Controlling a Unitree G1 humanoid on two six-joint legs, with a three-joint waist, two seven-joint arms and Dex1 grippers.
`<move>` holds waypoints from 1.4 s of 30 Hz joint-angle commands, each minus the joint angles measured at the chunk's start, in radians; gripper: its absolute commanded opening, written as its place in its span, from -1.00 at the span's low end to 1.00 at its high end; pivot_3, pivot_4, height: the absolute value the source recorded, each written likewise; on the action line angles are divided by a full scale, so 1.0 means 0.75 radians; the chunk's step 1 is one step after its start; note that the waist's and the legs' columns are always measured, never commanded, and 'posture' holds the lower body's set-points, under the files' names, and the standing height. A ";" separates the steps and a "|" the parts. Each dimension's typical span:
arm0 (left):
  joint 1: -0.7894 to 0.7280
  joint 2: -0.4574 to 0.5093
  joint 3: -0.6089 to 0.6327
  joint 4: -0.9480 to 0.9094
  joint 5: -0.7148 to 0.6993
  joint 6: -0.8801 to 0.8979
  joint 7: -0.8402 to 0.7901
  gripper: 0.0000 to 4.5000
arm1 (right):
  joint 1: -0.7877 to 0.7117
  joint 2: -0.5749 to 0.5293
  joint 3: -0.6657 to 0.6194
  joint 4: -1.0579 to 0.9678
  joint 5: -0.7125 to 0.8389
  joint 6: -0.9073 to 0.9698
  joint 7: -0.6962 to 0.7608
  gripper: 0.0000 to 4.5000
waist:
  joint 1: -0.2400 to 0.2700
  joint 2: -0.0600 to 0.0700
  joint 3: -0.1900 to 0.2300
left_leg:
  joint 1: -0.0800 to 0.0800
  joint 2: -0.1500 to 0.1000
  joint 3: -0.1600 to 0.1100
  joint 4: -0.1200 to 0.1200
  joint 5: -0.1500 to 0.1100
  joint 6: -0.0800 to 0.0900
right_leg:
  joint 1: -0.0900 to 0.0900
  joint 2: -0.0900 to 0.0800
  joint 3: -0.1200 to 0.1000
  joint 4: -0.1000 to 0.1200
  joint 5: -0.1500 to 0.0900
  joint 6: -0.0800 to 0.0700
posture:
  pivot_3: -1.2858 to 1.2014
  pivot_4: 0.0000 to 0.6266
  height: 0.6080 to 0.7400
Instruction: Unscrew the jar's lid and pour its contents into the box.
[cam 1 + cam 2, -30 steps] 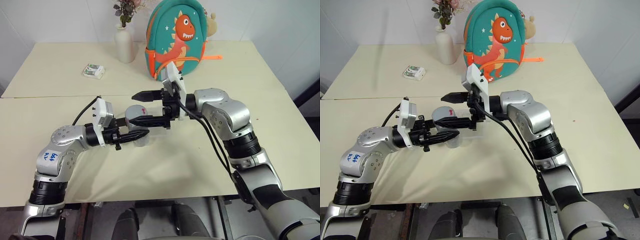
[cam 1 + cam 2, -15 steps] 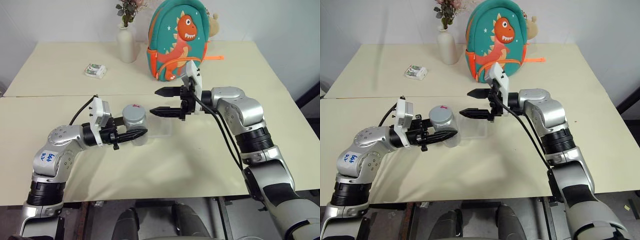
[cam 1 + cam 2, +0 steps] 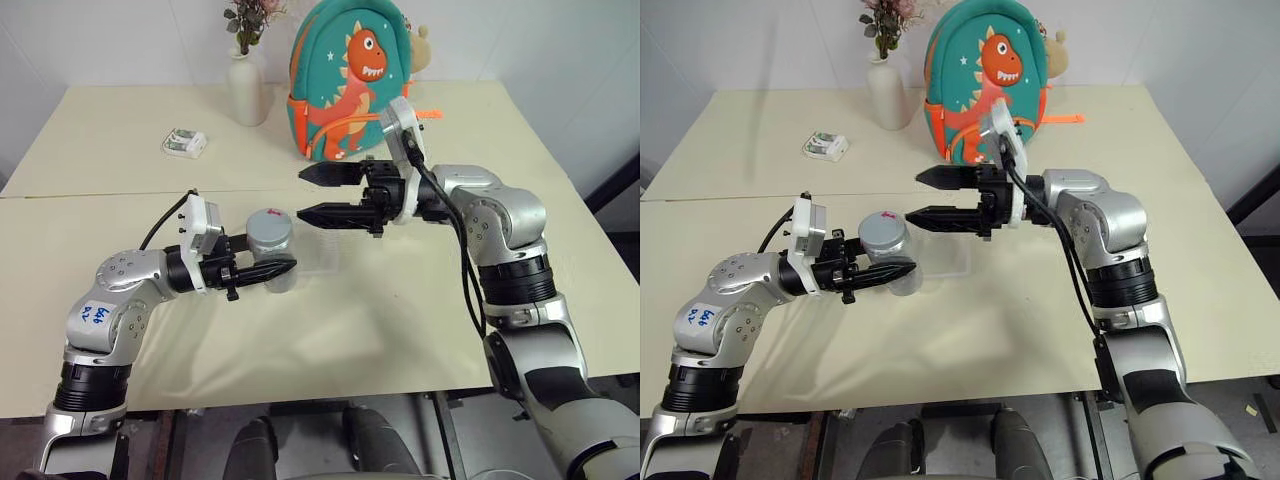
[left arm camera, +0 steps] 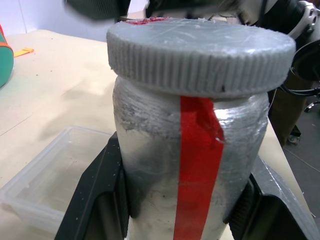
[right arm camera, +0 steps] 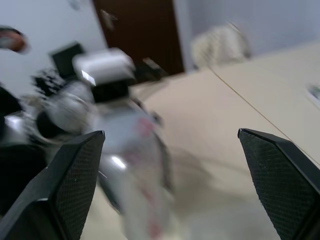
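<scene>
- Your left gripper [image 3: 283, 268] is clamped on the small silvery jar [image 4: 192, 165] with the red tape stripe, held upright just above the cream table [image 3: 380, 320].
- The ribbed pale grey screw lid [image 4: 200, 47] is on; nothing has been poured.
- Your right gripper [image 3: 310, 193] hangs beside and slightly above the lid, jaws spread wide and empty.
- The shallow clear plastic box [image 4: 47, 180] sits just to the right of the jar.
- Risk: the jar's wrapped wall looks slick, so twisting the lid could spin the jar in the left jaws.
- Risk: an off-centre bite on the lid's ridges may slip.
- The transparent box is easy to misjudge; pellets could scatter over the table.
</scene>
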 commanded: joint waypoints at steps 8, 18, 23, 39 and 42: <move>-0.012 0.005 0.009 -0.038 -0.018 -0.014 -0.007 -0.13 | 0.006 0.115 0.141 -0.152 -0.042 0.063 -0.173 0.99 | 0.004 0.000 0.000 | 0.000 0.000 0.000 0.001 0.000 0.000 | 0.000 0.000 0.000 0.000 0.000 0.000 | 0.03 -0.52 1.00; -0.012 -0.002 0.004 -0.039 -0.018 -0.015 -0.005 -0.13 | -0.017 0.126 0.153 -0.097 -0.116 -0.009 -0.217 0.99 | 0.004 0.000 0.000 | 0.000 0.000 0.000 0.001 0.000 0.000 | 0.000 0.000 0.000 0.000 0.000 0.000 | 0.03 -0.52 1.00; -0.010 -0.002 0.004 -0.038 -0.019 -0.018 -0.005 -0.13 | -0.032 0.090 0.122 -0.042 -0.127 -0.041 -0.201 0.99 | 0.003 0.000 0.000 | 0.000 0.000 0.000 0.001 0.000 0.000 | 0.000 0.000 0.000 0.000 0.000 0.000 | 0.03 -0.52 1.00; -0.012 0.005 0.005 -0.031 -0.019 -0.025 -0.011 -0.13 | -0.026 -0.024 0.077 0.033 -0.112 -0.072 -0.133 0.99 | 0.003 0.000 0.000 | -0.001 0.000 0.000 0.000 0.000 0.000 | 0.000 0.000 0.000 -0.001 0.000 0.000 | 0.03 -0.52 1.00; -0.012 0.008 0.004 -0.033 -0.019 -0.023 -0.013 -0.13 | -0.020 -0.045 0.076 0.048 -0.117 -0.078 -0.123 0.99 | 0.005 0.000 0.000 | -0.001 0.000 0.000 0.000 0.000 0.000 | 0.000 0.000 0.000 -0.001 0.000 0.000 | 0.03 -0.52 1.00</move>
